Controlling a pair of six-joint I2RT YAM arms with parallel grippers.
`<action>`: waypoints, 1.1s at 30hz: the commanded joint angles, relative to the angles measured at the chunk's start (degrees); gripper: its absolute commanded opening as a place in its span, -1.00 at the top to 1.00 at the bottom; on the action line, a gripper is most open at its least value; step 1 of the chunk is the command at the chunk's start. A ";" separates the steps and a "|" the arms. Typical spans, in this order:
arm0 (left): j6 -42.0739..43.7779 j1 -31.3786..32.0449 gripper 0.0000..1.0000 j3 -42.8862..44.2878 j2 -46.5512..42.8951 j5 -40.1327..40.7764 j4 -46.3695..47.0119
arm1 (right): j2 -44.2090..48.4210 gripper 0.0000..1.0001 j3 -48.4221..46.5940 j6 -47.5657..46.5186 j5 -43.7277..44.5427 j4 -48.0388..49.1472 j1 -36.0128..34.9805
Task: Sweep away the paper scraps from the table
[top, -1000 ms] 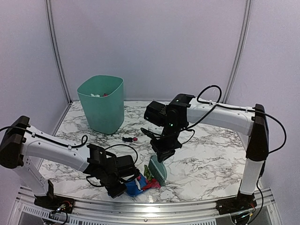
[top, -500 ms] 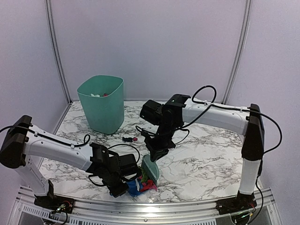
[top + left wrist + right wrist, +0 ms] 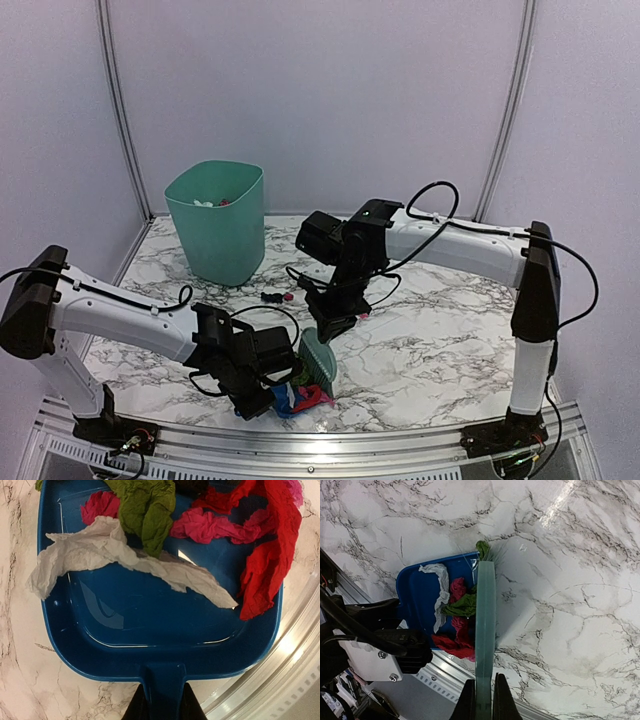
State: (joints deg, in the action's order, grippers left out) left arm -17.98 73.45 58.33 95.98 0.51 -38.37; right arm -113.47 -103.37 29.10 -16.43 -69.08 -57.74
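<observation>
Paper scraps (image 3: 150, 510) in the dustpan (image 3: 165, 625), both tools gripped
The left gripper (image 3: 162, 706) is clamped on the blue dustpan's handle; the right gripper (image 3: 483, 700) is closed on the mint brush (image 3: 485, 620), set at the dustpan's mouth. Most scraps are seen inside the dustpan; a black and a pink bit lie beyond it on the table (image 3: 570, 605), towards the green bin (image 3: 215, 225)

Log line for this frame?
left tool: shut on dustpan | right tool: shut on hand brush | paper scraps: in dustpan | stray scraps: by bin
</observation>
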 commanded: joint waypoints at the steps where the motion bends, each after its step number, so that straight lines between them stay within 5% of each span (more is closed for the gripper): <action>1: -0.37 -0.79 1.00 0.52 -0.68 1.02 -0.35 | 2.10 1.00 -1.48 -0.81 0.10 0.32 -0.54; 33: 3.42 -4.46 1.00 3.65 -8.55 8.65 1.80 | 4.55 1.00 -12.02 -0.32 5.57 -5.33 1.01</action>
State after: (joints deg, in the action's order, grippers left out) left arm -15.77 69.84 59.57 89.86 7.38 -37.08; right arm -109.65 -111.00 28.69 -11.62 -72.73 -57.28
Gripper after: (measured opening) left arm 0.148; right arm 0.038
